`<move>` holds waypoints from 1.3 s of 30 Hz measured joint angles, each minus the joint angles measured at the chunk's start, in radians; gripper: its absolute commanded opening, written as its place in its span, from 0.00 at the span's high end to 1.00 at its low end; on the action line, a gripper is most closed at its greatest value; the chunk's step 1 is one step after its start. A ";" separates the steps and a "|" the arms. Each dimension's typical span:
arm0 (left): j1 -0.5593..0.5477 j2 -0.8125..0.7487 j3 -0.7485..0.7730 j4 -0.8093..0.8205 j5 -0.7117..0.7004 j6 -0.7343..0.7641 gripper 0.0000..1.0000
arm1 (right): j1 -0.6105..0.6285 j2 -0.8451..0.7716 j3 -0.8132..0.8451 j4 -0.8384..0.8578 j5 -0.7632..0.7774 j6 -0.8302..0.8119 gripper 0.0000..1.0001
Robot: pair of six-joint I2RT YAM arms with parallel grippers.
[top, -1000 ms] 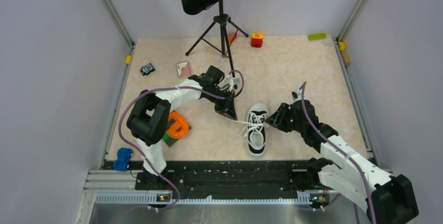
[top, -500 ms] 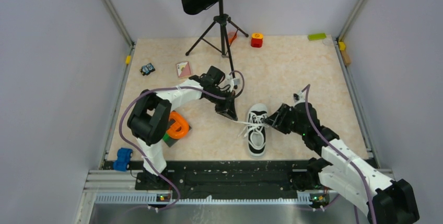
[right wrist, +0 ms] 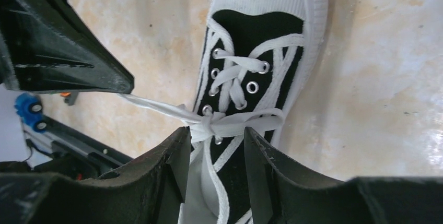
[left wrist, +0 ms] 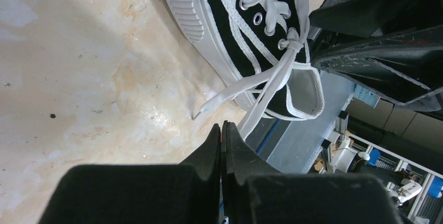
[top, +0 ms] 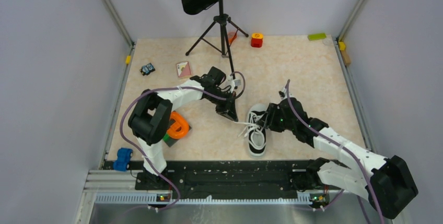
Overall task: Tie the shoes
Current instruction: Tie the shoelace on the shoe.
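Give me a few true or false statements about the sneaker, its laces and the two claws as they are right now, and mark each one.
1. The sneaker has its toe cap pointing away from the arm bases. True.
2. The left claw is shut on a white lace. True.
3. The right claw is clamped on the sneaker's heel. False: it is open, with its fingers on either side of the lace knot.
4. The orange ring lies to the right of the sneaker. False: it lies to the sneaker's left, by the left arm.
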 measured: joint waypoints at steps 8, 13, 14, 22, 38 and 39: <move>-0.003 0.000 0.000 0.000 0.000 0.000 1.00 | 0.006 0.017 0.014 -0.050 0.083 -0.068 0.57; -0.003 0.000 0.000 0.000 0.000 0.000 1.00 | 0.011 0.020 0.017 -0.056 0.100 -0.083 0.57; -0.003 0.000 0.000 0.000 0.000 0.000 1.00 | 0.011 0.024 0.017 -0.055 0.100 -0.085 0.57; -0.003 0.000 0.000 0.000 0.000 0.000 1.00 | 0.011 0.055 0.017 -0.026 0.096 -0.088 0.75; -0.007 0.000 0.000 0.000 0.000 0.001 1.00 | 0.012 -0.004 0.017 -0.050 0.122 -0.086 1.00; -0.007 0.000 0.000 0.000 0.000 0.001 1.00 | 0.012 -0.012 0.017 -0.055 0.127 -0.086 1.00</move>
